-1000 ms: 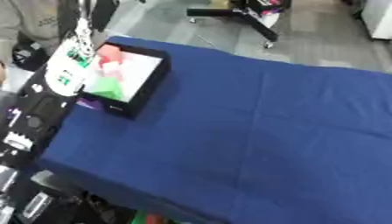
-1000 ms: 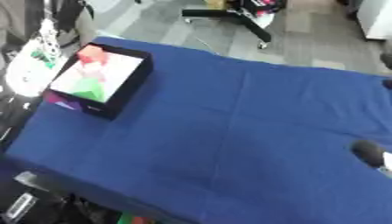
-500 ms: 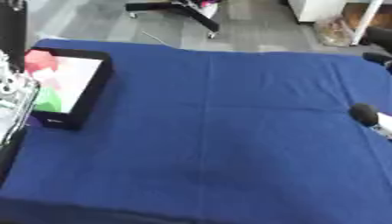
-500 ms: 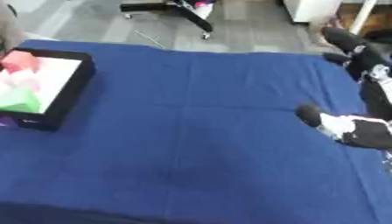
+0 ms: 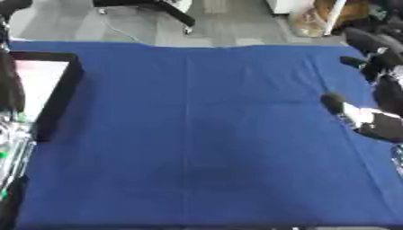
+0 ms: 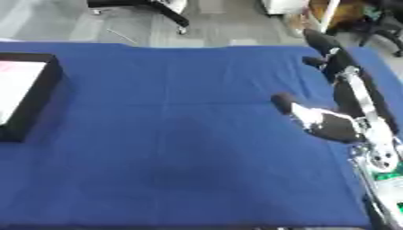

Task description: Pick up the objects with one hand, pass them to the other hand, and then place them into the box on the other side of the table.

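Observation:
The black box [image 6: 33, 101] sits at the table's left edge, cut off by the picture, and its inside shows pale pink and white. My right hand [image 6: 329, 126] hovers over the right side of the blue table [image 6: 173, 148]. It is open, with its thumb [image 6: 283, 102] pointing left, its fingers [image 6: 320, 42] stretched toward the far edge, and nothing in it. A dark and silvery part of my left arm [image 5: 9, 139] shows at the left edge beside the box; the hand itself is too blurred to make out. No loose object lies on the cloth.
A black office-chair base [image 6: 150, 5] stands on the grey floor beyond the far edge. Brown and dark clutter [image 5: 330, 15] sits past the far right corner. The table's near edge runs along the bottom of both views.
The whole picture has swung right, so the camera moved; the box now sits at the left edge. My right hand has stayed over the cloth.

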